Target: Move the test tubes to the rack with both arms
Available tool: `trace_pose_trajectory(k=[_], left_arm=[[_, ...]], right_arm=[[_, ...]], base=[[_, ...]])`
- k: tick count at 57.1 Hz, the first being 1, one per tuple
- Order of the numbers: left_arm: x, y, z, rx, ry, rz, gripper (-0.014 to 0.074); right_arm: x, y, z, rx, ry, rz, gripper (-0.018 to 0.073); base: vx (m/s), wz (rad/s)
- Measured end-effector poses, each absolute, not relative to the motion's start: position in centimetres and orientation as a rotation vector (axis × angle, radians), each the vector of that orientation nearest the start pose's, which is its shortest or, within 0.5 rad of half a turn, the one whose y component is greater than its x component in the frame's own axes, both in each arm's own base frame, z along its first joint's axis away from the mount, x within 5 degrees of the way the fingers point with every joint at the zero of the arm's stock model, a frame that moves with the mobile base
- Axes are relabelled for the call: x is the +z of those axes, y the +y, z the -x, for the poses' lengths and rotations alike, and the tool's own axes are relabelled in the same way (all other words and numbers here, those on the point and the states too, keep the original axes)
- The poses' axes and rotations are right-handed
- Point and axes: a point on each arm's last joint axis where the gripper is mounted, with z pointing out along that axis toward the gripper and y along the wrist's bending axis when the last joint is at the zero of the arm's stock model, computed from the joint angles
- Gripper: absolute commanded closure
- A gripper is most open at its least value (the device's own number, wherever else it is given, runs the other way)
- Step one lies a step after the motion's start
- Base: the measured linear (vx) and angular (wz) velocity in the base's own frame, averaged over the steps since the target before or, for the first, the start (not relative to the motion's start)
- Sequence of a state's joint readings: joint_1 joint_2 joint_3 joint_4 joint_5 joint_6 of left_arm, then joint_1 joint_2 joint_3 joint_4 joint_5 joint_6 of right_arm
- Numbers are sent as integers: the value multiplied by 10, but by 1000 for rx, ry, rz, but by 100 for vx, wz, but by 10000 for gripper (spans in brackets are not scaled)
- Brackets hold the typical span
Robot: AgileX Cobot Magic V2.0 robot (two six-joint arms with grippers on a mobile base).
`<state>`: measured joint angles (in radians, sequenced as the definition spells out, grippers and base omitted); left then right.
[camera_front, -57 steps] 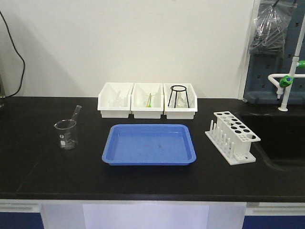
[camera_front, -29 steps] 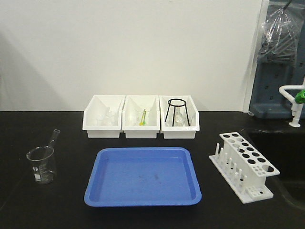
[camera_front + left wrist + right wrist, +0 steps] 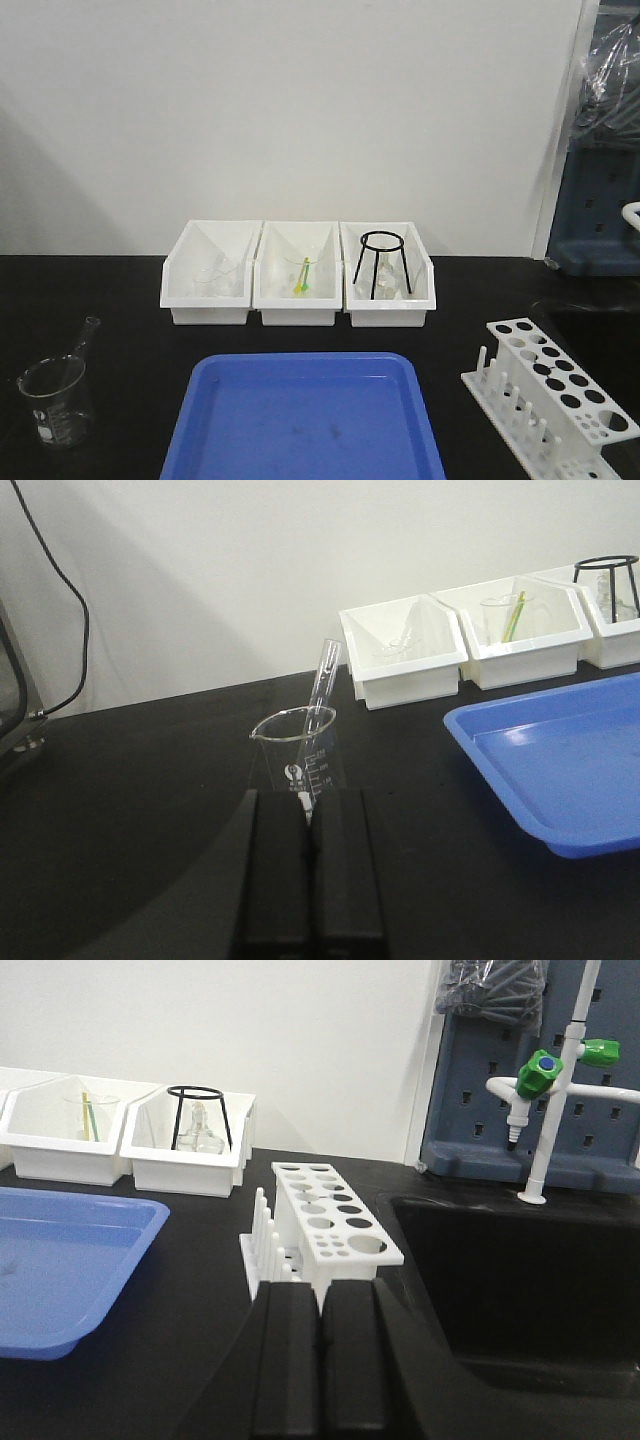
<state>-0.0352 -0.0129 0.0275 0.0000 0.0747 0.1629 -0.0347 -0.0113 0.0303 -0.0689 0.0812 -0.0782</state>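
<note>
One clear test tube (image 3: 80, 340) leans in a squat glass beaker (image 3: 56, 402) at the front left of the black bench; the same test tube (image 3: 322, 695) and beaker (image 3: 298, 760) show in the left wrist view. The white rack (image 3: 555, 400) stands at the front right, its holes empty, and also shows in the right wrist view (image 3: 325, 1225). My left gripper (image 3: 311, 805) is shut and empty just short of the beaker. My right gripper (image 3: 320, 1295) is shut and empty just short of the rack. No arm shows in the front view.
A blue tray (image 3: 305, 420) lies at the front middle. Three white bins (image 3: 300, 275) stand behind it; one holds a black wire stand (image 3: 383, 262). A sink (image 3: 510, 1280) with a green-handled tap (image 3: 545, 1070) lies right of the rack.
The front view has closed in on the bench: bins, tray, beaker and rack look larger and sit lower in frame. The beaker has slid toward the left edge, the rack toward the right.
</note>
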Motion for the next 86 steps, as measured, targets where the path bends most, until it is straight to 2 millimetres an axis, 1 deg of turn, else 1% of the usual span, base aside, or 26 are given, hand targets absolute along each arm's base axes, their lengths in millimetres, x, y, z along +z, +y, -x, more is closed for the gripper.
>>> trace_pose_trajectory(k=[66, 78, 83, 86], left_arm=[[198, -2, -57, 100, 1566, -156, 601], [200, -2, -57, 100, 1542, -153, 601], [204, -2, -56, 79, 1502, -127, 601], [208, -2, -56, 28, 1460, -76, 601]], right_arm=[[196, -2, -57, -146, 1582, 84, 568], [206, -2, -56, -146, 1478, 84, 568], [214, -1, -55, -143, 1382, 82, 568], [220, -1, -54, -136, 1315, 76, 568]], base=[[3, 0], [0, 0], [0, 0], [0, 0]])
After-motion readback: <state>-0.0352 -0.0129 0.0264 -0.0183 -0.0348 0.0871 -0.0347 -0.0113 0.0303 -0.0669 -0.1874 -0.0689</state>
